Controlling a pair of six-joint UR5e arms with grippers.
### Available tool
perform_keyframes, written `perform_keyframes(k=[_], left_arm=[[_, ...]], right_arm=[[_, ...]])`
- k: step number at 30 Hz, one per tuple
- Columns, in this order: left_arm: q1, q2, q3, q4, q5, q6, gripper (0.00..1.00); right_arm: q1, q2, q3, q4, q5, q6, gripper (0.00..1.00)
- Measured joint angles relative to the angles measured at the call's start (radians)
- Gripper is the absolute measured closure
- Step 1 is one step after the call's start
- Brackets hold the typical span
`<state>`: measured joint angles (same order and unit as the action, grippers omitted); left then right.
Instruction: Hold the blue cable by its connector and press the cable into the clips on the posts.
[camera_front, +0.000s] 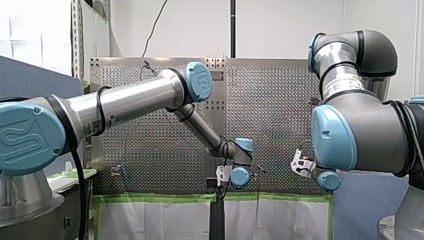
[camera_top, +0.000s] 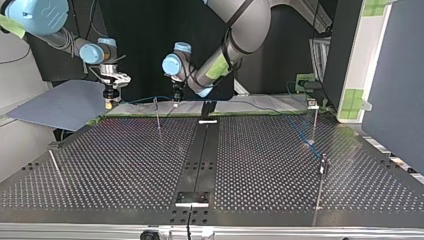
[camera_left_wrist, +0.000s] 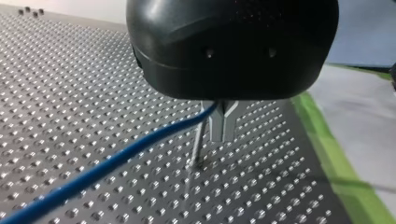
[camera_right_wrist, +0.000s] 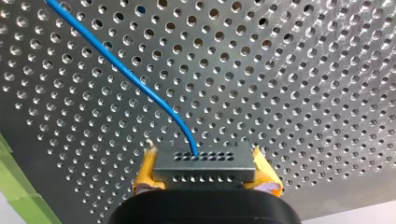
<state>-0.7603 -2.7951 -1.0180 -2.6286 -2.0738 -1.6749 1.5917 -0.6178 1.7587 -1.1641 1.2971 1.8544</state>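
Routing was in hand: my right gripper (camera_right_wrist: 204, 161) clamped the connector (camera_right_wrist: 205, 171), my left gripper (camera_left_wrist: 223, 122) pinched the blue cable (camera_left_wrist: 107, 165) beside a post (camera_top: 157, 114), top view's upper left. Next probably called for pressing down into its clip.

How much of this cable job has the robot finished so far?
Done: my right gripper holds the connector between its yellow pads, with the blue cable trailing from it. In hand: my left gripper meets the cable beside a thin post. Left: I cannot see the cable seated in any clip, so the pressing seems mostly ahead.
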Motion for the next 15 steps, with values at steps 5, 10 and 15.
perform_keyframes(k=[5,10,15], left_arm=[[0.016,-0.008,0.017,-0.006,0.007,0.001,1.00],[0.026,-0.029,0.038,-0.023,0.020,0.002,1.00],[0.036,-0.034,0.060,-0.034,0.036,0.001,1.00]], right_arm=[[0.000,0.000,-0.002,0.000,-0.001,0.001,1.00],[0.000,0.000,-0.004,0.000,-0.001,0.000,1.00],[0.000,0.001,-0.006,0.000,-0.001,0.002,1.00]])
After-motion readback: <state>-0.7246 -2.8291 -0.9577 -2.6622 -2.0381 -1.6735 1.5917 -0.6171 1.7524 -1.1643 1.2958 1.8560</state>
